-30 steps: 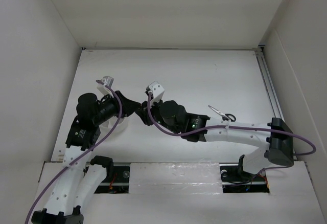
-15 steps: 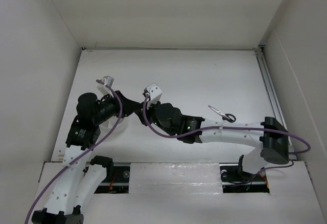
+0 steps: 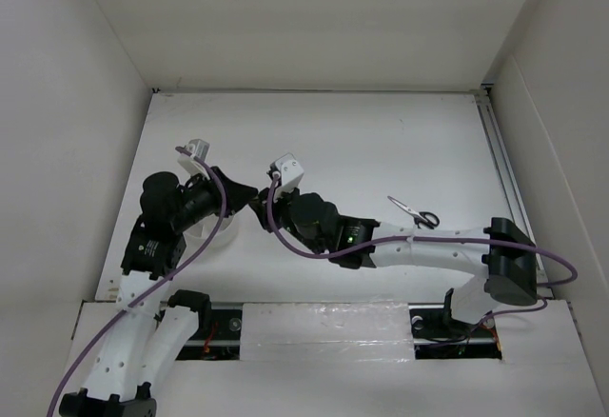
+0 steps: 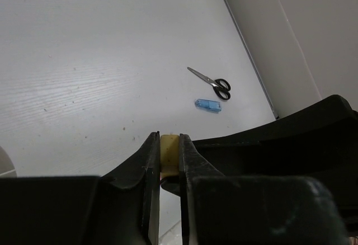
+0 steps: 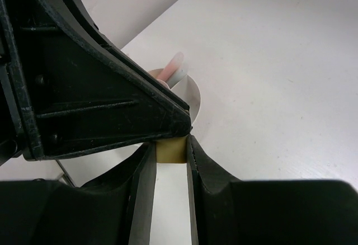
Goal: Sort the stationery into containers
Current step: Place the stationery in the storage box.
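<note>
A tiny yellow-orange block is pinched between both grippers just right of the white tub. My left gripper is shut on it from the left. From the opposite side my right gripper is shut on the same block. In the top view the two grippers meet tip to tip, left against right. Small black-handled scissors and a blue marker lie on the table farther right. Pink and pale pens stand in the tub.
White walls enclose the table on the left, back and right. A metal rail runs along the right edge. The scissors lie just behind the right forearm. Purple cables loop over both wrists.
My left jaws have shut onto the block that the right gripper holds. The right arm has shifted slightly left, toward the tub.
</note>
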Robot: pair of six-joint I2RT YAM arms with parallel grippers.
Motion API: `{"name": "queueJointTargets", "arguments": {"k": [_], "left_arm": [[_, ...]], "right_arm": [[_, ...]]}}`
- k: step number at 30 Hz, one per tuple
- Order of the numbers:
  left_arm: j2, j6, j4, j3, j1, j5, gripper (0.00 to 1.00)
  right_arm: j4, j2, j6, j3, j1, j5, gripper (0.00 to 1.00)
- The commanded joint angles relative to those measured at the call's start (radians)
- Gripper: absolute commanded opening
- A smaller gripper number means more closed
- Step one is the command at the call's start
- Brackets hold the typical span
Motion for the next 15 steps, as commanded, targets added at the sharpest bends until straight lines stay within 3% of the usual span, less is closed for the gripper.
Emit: {"name": "queueJointTargets", "arguments": {"k": [1, 9, 11, 14, 15], "left_arm": [[-0.014, -0.009, -0.009, 0.037, -0.010, 0.094, 0.03], [0.015, -0.009, -0.009, 0.057, -0.010, 0.114, 0.00], [0.015, -0.009, -0.038, 0.085, -0.010, 0.039, 0.00], [0.006, 0.015, -0.082, 0.121, -0.010, -0.077, 0.00], [0.006, 0.024, -0.093, 0.131, -0.010, -0.105, 0.00]], "right_arm": [[0.129, -0.004, 0.012, 0.026, -0.006, 0.066, 0.00], [0.138, -0.004, 0.012, 0.016, -0.006, 0.097, 0.00], [0.138, -0.004, 0.012, 0.016, -0.006, 0.097, 0.02], [0.138, -0.013, 0.012, 0.007, -0.006, 0.097, 0.22], [0.138, -0.013, 0.012, 0.007, -0.006, 0.097, 0.39]]}}
